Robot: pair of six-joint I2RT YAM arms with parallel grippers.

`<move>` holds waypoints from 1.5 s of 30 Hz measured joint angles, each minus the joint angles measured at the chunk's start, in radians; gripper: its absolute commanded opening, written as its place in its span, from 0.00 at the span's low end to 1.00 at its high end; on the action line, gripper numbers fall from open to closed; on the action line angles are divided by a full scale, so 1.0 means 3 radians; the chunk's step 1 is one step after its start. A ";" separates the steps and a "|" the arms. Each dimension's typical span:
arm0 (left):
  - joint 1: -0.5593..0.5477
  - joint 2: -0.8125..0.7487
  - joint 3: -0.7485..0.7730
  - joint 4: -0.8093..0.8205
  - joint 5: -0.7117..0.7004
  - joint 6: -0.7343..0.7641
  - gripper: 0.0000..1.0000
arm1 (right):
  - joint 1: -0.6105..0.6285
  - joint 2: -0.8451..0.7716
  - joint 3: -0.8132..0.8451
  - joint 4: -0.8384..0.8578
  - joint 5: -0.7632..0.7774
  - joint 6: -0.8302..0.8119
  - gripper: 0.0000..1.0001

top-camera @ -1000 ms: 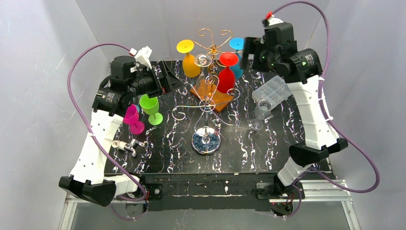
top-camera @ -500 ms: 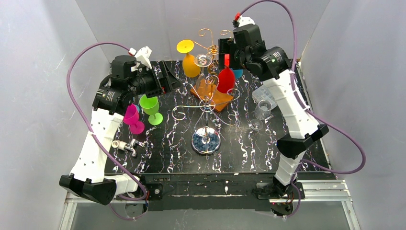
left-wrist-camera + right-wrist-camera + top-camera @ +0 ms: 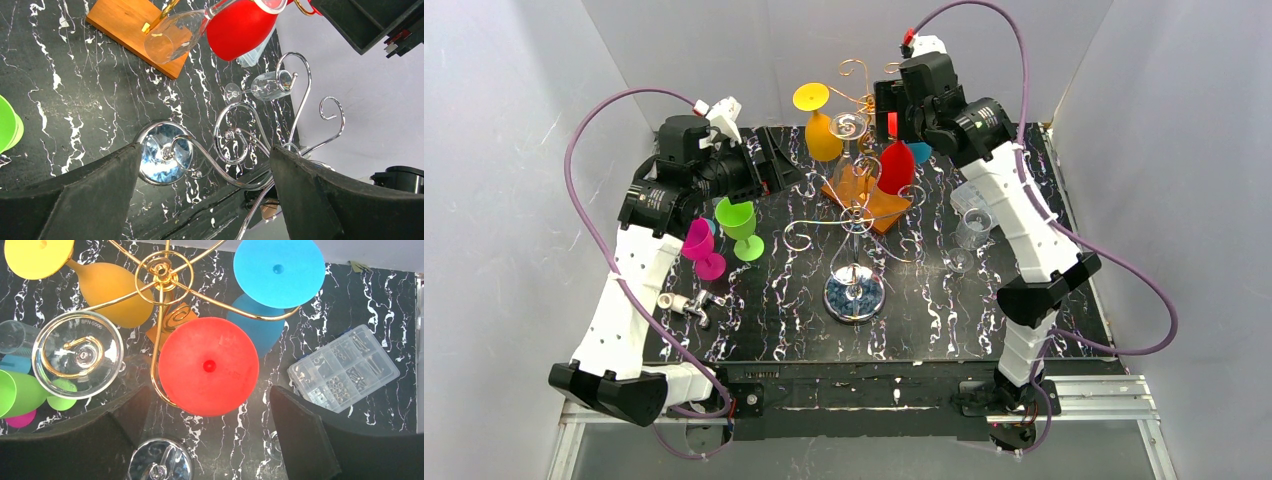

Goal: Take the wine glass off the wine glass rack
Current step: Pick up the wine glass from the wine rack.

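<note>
A gold wire wine glass rack [image 3: 864, 95] [image 3: 162, 270] stands on an orange wooden block [image 3: 869, 200] at the back. Hanging upside down from it are a red wine glass [image 3: 896, 165] [image 3: 208, 366], a yellow one [image 3: 822, 135], a blue one [image 3: 279, 271] and a clear one [image 3: 77, 354]. My right gripper [image 3: 889, 112] [image 3: 210, 427] hovers open just above the red glass's foot, a finger on either side and nothing between them. My left gripper [image 3: 774, 165] [image 3: 205, 165] hangs open at the left, apart from the rack.
A silver scroll rack with a round shiny base [image 3: 854, 295] [image 3: 162, 152] stands mid-table. Green [image 3: 739, 220] and pink [image 3: 699, 245] glasses stand at the left, beside a small metal fitting [image 3: 689, 303]. A clear glass [image 3: 969, 232] and a plastic parts box [image 3: 342, 367] sit at the right.
My right arm has shifted slightly left above the gold rack, over the red glass. The left arm has not moved.
</note>
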 measured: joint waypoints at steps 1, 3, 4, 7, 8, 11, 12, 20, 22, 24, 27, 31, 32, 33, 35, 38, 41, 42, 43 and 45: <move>0.0000 0.0004 0.0000 -0.0001 0.0000 0.0000 0.99 | 0.0000 0.0011 0.0000 0.0014 0.0000 -0.0003 0.98; 0.0000 0.0010 0.0000 -0.0005 0.0000 0.0000 0.99 | 0.0000 0.0027 0.0000 0.0043 0.0000 -0.0014 0.98; 0.0000 0.0013 0.0000 -0.0005 0.0001 0.0000 0.99 | 0.0000 0.0032 0.0000 0.0057 0.0004 -0.0018 0.98; 0.0000 0.0015 0.0000 -0.0006 0.0001 0.0000 0.99 | 0.0000 0.0041 0.0000 0.0078 0.0020 -0.0038 0.98; 0.0000 0.0015 0.0000 -0.0005 0.0001 0.0000 0.99 | 0.0000 0.0046 0.0000 0.0083 0.0024 -0.0047 0.98; 0.0000 0.0015 0.0000 -0.0005 0.0001 0.0000 0.99 | 0.0000 0.0062 -0.0003 0.0092 0.0038 -0.0061 0.98; 0.0000 0.0015 0.0000 -0.0006 0.0001 0.0000 0.99 | 0.0000 0.0069 -0.0009 0.0106 0.0042 -0.0064 0.98; 0.0000 0.0015 0.0000 -0.0006 0.0001 0.0000 0.99 | 0.0000 0.0172 -0.0020 0.0189 0.0071 -0.0072 0.96; 0.0000 0.0015 0.0000 -0.0005 0.0003 0.0000 0.99 | 0.0000 0.0196 -0.0025 0.0216 0.0074 -0.0071 0.91; 0.0000 0.0015 0.0000 -0.0006 0.0003 0.0000 0.99 | 0.0000 0.0202 -0.0041 0.0237 0.0076 -0.0071 0.87; 0.0000 0.0015 0.0000 -0.0005 0.0003 0.0000 0.99 | 0.0006 0.0202 -0.0043 0.0252 0.0081 -0.0066 0.82; 0.0000 0.0015 0.0000 -0.0005 0.0004 0.0000 0.99 | 0.0011 0.0202 -0.0046 0.0258 0.0102 -0.0061 0.75; 0.0000 0.0015 0.0000 -0.0006 0.0004 -0.0001 0.99 | 0.0011 0.0202 -0.0048 0.0261 0.0106 -0.0061 0.73; 0.0000 0.0015 0.0000 -0.0006 0.0004 -0.0001 0.99 | 0.0011 0.0202 -0.0057 0.0271 0.0112 -0.0062 0.72; 0.0000 0.0015 0.0000 -0.0006 0.0005 -0.0001 0.99 | 0.0013 0.0201 -0.0062 0.0286 0.0122 -0.0061 0.69; 0.0000 0.0015 0.0000 -0.0006 0.0005 -0.0001 0.99 | 0.0013 0.0200 -0.0064 0.0296 0.0125 -0.0061 0.67; 0.0000 0.0015 0.0000 -0.0006 0.0005 -0.0001 0.99 | 0.0011 0.0192 -0.0067 0.0309 0.0131 -0.0061 0.66; 0.0000 0.0015 0.0000 -0.0006 0.0005 -0.0001 0.99 | 0.0011 0.0186 -0.0069 0.0310 0.0137 -0.0061 0.66; 0.0000 0.0015 0.0000 -0.0006 0.0005 -0.0001 0.99 | 0.0011 0.0183 -0.0069 0.0312 0.0148 -0.0061 0.66; 0.0000 0.0015 0.0000 -0.0006 0.0005 -0.0001 0.99 | 0.0011 0.0139 -0.0103 0.0326 0.0177 -0.0061 0.66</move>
